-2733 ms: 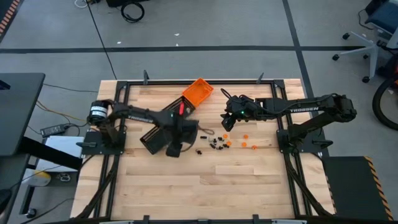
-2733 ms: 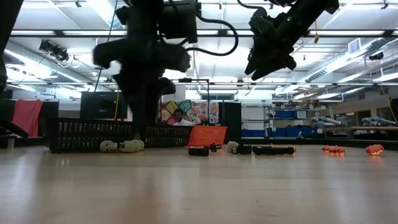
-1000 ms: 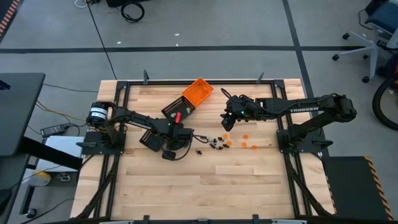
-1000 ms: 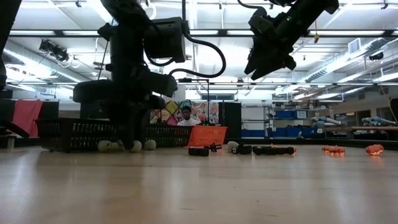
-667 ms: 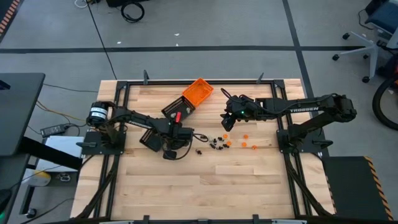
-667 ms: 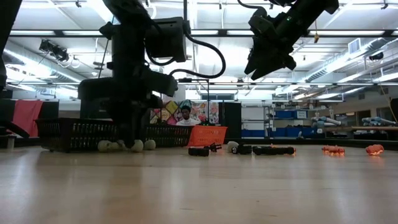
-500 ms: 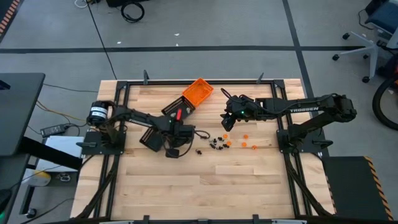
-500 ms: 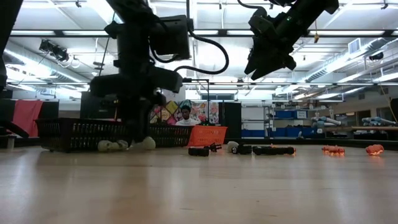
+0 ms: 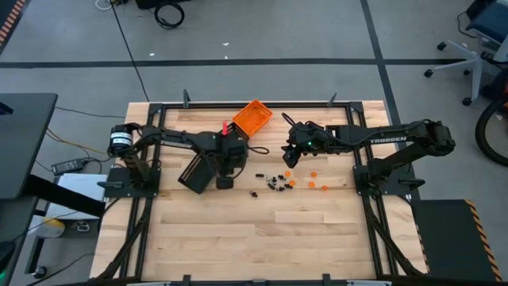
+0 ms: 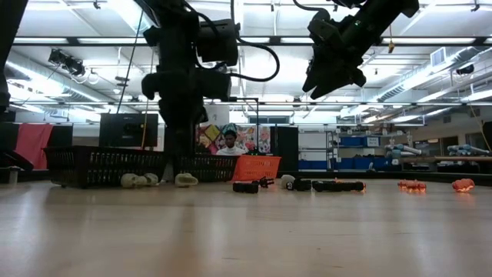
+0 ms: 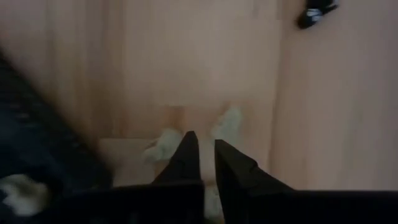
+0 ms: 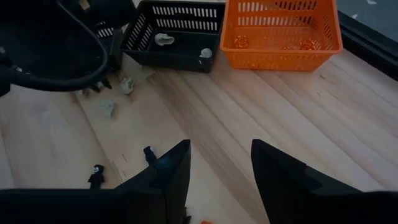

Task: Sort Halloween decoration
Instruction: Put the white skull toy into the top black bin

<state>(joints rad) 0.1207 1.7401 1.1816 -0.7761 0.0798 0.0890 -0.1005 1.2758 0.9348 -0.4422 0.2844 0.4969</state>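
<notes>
Progress: partial. Orange tray [image 12: 283,32] holds a few orange trinkets [image 12: 241,42], black tray [image 12: 172,32] two whitish ones [image 12: 164,40]. Black [image 9: 275,183], orange [image 9: 313,174] and whitish pieces [image 10: 185,180] lie loose on tabletop [image 9: 270,230]. Left gripper [image 9: 225,182] fingers nearly closed, empty; right gripper [image 9: 288,159] open, hovering. "TROSSEN" on right arm.

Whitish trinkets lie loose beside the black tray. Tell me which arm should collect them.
Left. The left gripper hovers right over the whitish trinkets by the black tray; the right gripper hangs open near the orange trinkets.
</notes>
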